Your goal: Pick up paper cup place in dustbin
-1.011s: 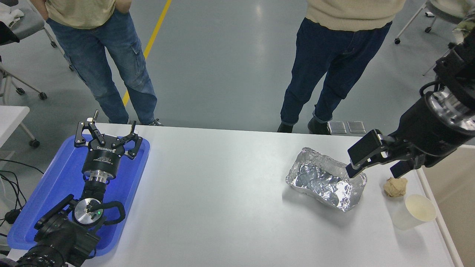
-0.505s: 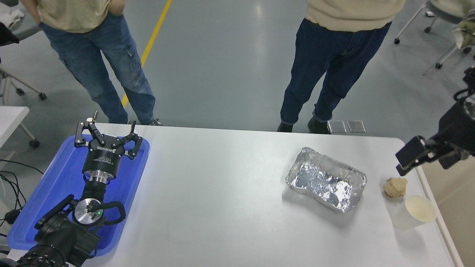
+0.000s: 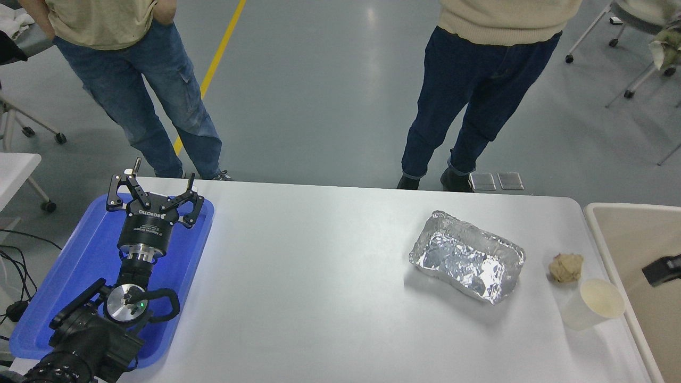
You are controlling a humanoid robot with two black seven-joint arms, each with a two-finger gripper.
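The white paper cup (image 3: 593,306) stands upright near the table's right edge, its cream inside showing, just in front of a crumpled brown paper ball (image 3: 566,267). The beige dustbin (image 3: 598,226) sits beside the table at the far right, partly cut off by the picture's edge. Only a small black part of my right gripper (image 3: 661,269) shows at the right edge, over the dustbin's inside and to the right of the cup. My left gripper (image 3: 154,187) is parked open over the blue tray, with nothing in it.
A crinkled silver foil tray (image 3: 467,256) lies left of the paper ball. The blue tray (image 3: 80,266) covers the table's left end. Two people stand at the far side; wheeled chairs stand in the top corners.
My right arm has pulled back from above the foil tray, rightward and down, until almost out of view over the dustbin. The dustbin is now uncovered. The cup has not moved.
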